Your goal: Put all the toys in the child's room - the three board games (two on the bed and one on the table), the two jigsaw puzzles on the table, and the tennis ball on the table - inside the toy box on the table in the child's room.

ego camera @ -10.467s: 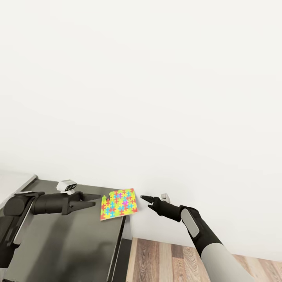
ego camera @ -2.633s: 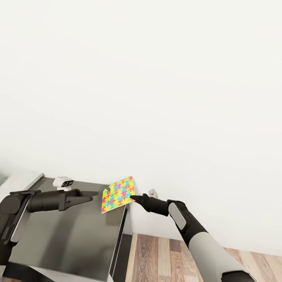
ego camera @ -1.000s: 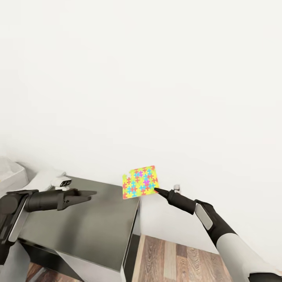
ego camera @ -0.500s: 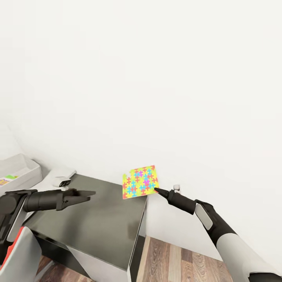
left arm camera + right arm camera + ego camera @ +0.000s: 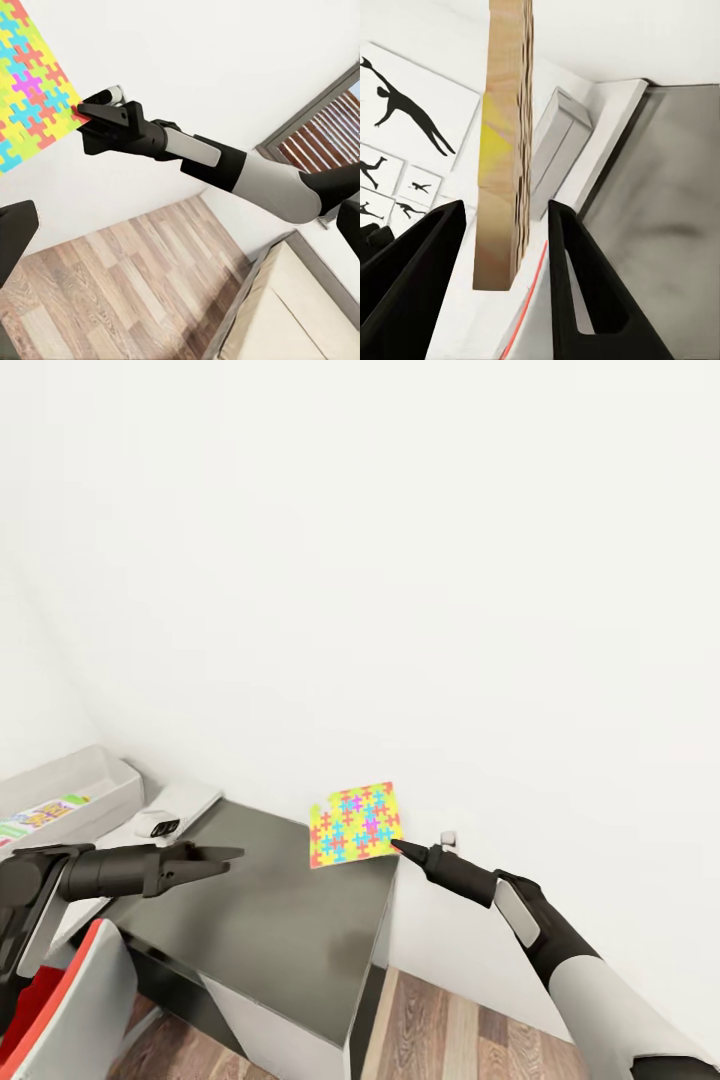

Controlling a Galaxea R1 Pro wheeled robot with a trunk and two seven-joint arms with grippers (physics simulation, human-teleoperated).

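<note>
My right gripper (image 5: 397,846) is shut on the lower corner of a jigsaw puzzle (image 5: 356,823), a flat square of bright interlocking pieces held tilted in the air over the far edge of a dark grey top (image 5: 270,920). In the right wrist view the puzzle (image 5: 502,150) shows edge-on between the two fingers (image 5: 427,255). The left wrist view shows the right gripper (image 5: 90,112) pinching the puzzle (image 5: 30,82). The pale grey toy box (image 5: 95,780) stands at the far left with colourful flat boxes (image 5: 40,818) in it. My left gripper (image 5: 225,857) hovers open over the dark top, left of the puzzle.
A white wall stands close behind the dark top. A white table top lies under the toy box. A red and grey chair (image 5: 70,1000) is at the lower left. Wood plank floor (image 5: 450,1030) lies to the right, below my right arm.
The puzzle, earlier lying on the dark top, is now lifted in my right gripper. The whole view has swung left, bringing the toy box and chair into sight.
</note>
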